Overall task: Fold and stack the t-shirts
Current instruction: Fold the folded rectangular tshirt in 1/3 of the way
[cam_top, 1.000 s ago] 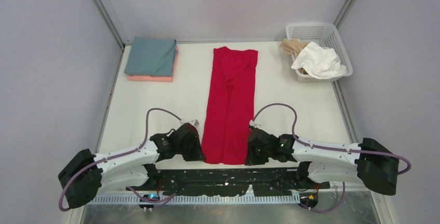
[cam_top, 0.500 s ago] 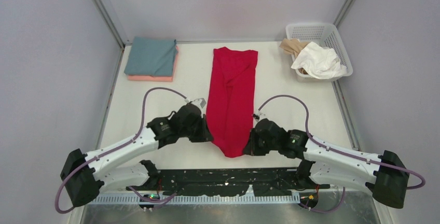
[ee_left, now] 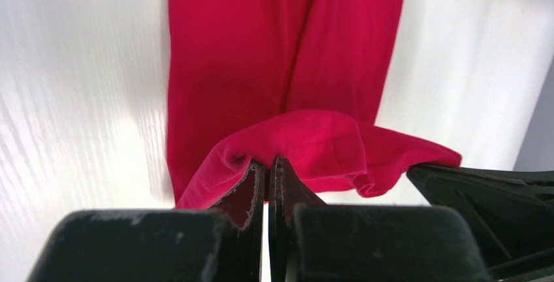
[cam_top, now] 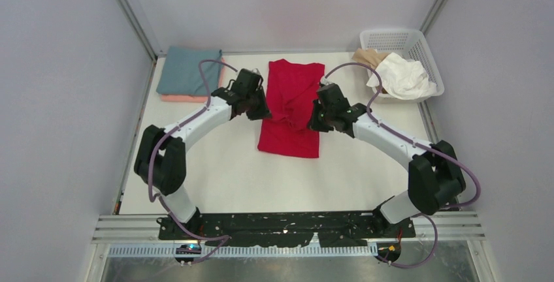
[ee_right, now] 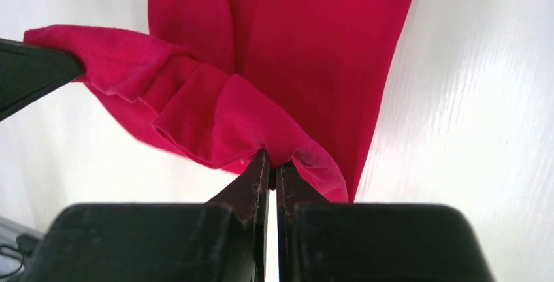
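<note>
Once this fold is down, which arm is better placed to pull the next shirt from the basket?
Right, probably. The right arm, jaws shut on the red shirt, sits on the side nearer the basket with the white shirt; the left arm is across, by the folded pile.

**Change noted: red t-shirt (cam_top: 288, 140) doubled back, both arms carried far out over the surface (cam_top: 215, 164)**

One second ago the red t-shirt lies as a long flat strip reaching almost to the near edge, with both tools low at its near corners. Half a second ago that near hem is raised and drawn in to a narrow point. Now the strip is folded back on itself. Its near edge sits at mid-surface and the lifted hem hangs above the far half. The left tool (cam_top: 262, 112) and right tool (cam_top: 315, 123) have travelled from the near edge to flank the shirt's middle, arms stretched forward. Each is clamped on a hem corner, and the cloth sags between them.
</note>
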Motion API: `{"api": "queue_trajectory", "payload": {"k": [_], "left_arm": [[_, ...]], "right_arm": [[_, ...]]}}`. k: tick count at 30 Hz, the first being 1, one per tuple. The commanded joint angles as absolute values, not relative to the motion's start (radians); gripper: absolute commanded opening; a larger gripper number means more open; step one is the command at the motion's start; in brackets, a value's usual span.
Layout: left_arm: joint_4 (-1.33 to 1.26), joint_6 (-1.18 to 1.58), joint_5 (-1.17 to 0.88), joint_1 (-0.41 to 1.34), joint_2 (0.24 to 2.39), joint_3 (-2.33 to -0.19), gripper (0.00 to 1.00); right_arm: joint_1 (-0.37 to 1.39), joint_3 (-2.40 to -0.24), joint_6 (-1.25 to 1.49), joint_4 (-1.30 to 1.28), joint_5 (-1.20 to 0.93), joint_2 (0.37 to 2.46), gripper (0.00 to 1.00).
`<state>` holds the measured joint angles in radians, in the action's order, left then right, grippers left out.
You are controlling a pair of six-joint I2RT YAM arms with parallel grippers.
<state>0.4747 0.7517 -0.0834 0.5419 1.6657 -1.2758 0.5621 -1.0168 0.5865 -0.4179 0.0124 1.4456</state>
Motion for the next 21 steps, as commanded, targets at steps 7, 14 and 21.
{"api": "queue_trajectory", "payload": {"k": [7,14,21], "left_arm": [[0.505,0.636,-0.154,0.455,1.883,-1.519,0.00],[0.544,0.617,-0.172,0.453,2.022,-1.624,0.00],[0.624,0.601,-0.168,0.447,2.069,-1.730,0.57]], "right_arm": [[0.419,-1.222,0.503,-0.334,-0.034,1.693,0.05],[0.379,-1.262,0.510,-0.315,-0.055,1.790,0.05],[0.362,-1.323,0.536,-0.299,-0.044,1.857,0.43]]}}
